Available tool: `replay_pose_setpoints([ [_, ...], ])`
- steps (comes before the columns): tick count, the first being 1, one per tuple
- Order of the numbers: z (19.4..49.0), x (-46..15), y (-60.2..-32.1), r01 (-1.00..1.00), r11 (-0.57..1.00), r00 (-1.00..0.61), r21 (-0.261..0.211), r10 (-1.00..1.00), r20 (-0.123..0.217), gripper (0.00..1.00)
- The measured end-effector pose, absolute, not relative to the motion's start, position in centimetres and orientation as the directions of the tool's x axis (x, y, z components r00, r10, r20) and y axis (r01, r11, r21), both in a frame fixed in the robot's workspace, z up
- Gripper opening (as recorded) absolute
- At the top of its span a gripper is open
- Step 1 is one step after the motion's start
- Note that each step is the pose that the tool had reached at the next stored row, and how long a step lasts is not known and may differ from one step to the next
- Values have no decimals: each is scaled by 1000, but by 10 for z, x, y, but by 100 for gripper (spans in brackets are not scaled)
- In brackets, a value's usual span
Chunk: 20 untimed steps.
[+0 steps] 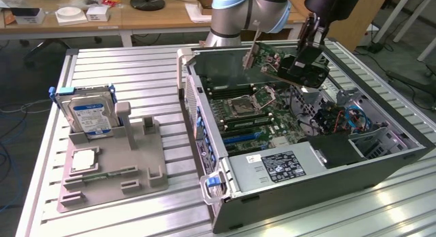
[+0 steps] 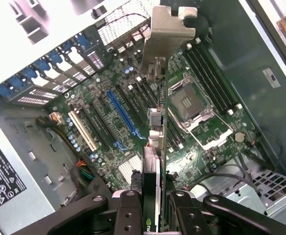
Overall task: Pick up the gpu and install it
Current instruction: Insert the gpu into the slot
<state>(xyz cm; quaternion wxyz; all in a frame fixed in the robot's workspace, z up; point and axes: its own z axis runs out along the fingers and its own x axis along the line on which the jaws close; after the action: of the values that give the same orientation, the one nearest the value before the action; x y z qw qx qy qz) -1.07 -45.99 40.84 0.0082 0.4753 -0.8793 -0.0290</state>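
You're seeing the dark rectangular gpu point(image 1: 271, 57) point(image 2: 158, 93) hanging over the green motherboard point(image 1: 262, 122) point(image 2: 133, 98) in the open grey metal case point(image 1: 307, 193), the grey plastic fixture point(image 1: 140, 168) sitting at the exterior view's left.

The gpu point(image 1: 276, 61) is a circuit board with a slight gloss, a matt black plastic fan housing and a bare silver metal end bracket point(image 2: 169, 34) with a dull finish. The gripper point(image 2: 155, 203) has smooth, matt black jaws. The computer case point(image 1: 327, 186) is dark grey sheet metal, matt; its motherboard point(image 2: 201, 164) is green and lacquer-glossy. The worktop point(image 1: 129, 68) is ribbed bare metal with a soft sheen. Near its edge at the exterior view's left, a matt grey plastic holder point(image 1: 136, 165) carries a silver metal hard drive point(image 1: 89, 117) with a glossy blue-and-white label.
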Motion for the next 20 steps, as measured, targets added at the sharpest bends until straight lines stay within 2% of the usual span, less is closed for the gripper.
replay_pose_setpoints([
  [20,408,-11,-460,-928,369,-370,59,-929,-13,27],
])
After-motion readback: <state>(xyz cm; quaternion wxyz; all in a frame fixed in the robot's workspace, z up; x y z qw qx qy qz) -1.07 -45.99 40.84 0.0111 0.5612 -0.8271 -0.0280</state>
